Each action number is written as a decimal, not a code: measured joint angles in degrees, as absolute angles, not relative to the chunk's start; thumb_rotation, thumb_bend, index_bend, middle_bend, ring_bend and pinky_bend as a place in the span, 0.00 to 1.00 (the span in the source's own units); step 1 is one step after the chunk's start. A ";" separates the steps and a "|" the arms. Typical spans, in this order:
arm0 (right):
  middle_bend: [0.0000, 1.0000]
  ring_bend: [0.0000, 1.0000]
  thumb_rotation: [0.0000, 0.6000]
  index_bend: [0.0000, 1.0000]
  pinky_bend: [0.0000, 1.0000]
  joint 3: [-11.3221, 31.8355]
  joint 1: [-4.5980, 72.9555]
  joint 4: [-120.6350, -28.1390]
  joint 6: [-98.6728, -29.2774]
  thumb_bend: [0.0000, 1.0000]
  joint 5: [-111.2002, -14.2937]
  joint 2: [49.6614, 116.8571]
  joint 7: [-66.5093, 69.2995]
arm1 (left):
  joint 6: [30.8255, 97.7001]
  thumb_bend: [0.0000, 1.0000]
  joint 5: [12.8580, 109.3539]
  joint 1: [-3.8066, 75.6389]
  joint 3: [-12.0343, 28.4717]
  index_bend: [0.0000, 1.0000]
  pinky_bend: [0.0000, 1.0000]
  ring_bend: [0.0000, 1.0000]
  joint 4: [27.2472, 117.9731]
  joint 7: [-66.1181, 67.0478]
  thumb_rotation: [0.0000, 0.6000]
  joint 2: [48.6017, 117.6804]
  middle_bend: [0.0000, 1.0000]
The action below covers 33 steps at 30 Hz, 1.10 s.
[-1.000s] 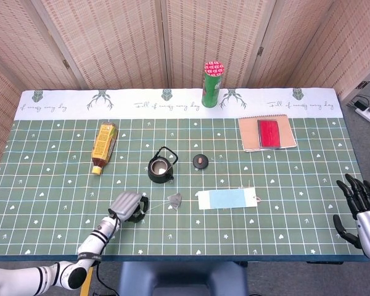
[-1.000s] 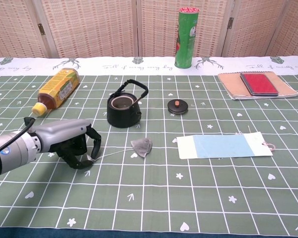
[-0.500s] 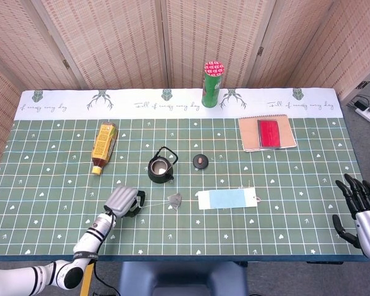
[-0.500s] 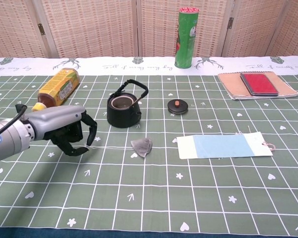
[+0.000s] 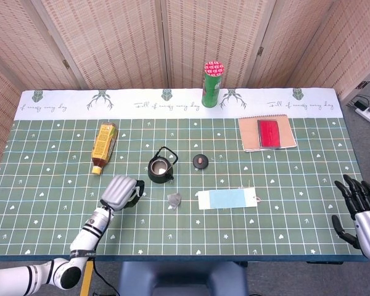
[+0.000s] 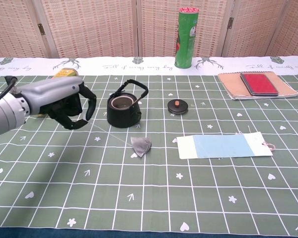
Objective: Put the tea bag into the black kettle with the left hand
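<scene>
My left hand [image 5: 121, 191] [image 6: 69, 102] is raised above the table, left of the black kettle [image 5: 160, 168] [image 6: 123, 111], and pinches the tea bag's string. The thin string runs taut down and to the right from the hand to the grey tea bag [image 5: 174, 198] [image 6: 140, 145], which is tipped up at the table surface just in front of the kettle. The kettle stands open, its handle up. Its round black lid [image 5: 200, 161] [image 6: 176, 106] lies on the cloth to its right. My right hand [image 5: 361, 211] hangs open off the table's right edge.
An orange drink bottle [image 5: 103, 147] lies behind my left hand. A green can [image 5: 212, 84] stands at the back. A white and blue sheet [image 5: 227, 198] lies right of the tea bag. A red notebook on a pad [image 5: 268, 132] is at the back right.
My left hand has risen and moved back toward the bottle with the string in it. The string has pulled taut and the tea bag has tipped up and stayed in about the same place.
</scene>
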<state>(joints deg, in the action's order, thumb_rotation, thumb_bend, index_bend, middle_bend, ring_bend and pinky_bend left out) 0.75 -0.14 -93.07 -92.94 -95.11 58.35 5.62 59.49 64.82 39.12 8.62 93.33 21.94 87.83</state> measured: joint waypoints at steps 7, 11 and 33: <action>0.00 0.00 1.00 0.00 0.00 0.54 -0.44 -93.07 -93.65 0.48 -95.67 58.23 5.97 | 61.88 0.40 65.90 39.72 9.00 0.62 1.00 1.00 95.04 26.27 1.00 87.83 1.00; 0.00 0.00 1.00 0.00 0.00 0.43 -0.48 -92.99 -93.74 0.48 -95.89 58.14 6.24 | 63.37 0.40 66.21 40.24 9.85 0.62 1.00 1.00 96.37 28.20 1.00 87.89 1.00; 0.00 0.00 1.00 0.00 0.00 0.58 -0.76 -92.64 -94.11 0.48 -95.29 57.57 8.02 | 64.36 0.40 60.33 47.82 16.56 0.62 1.00 1.00 101.60 40.92 1.00 87.56 1.00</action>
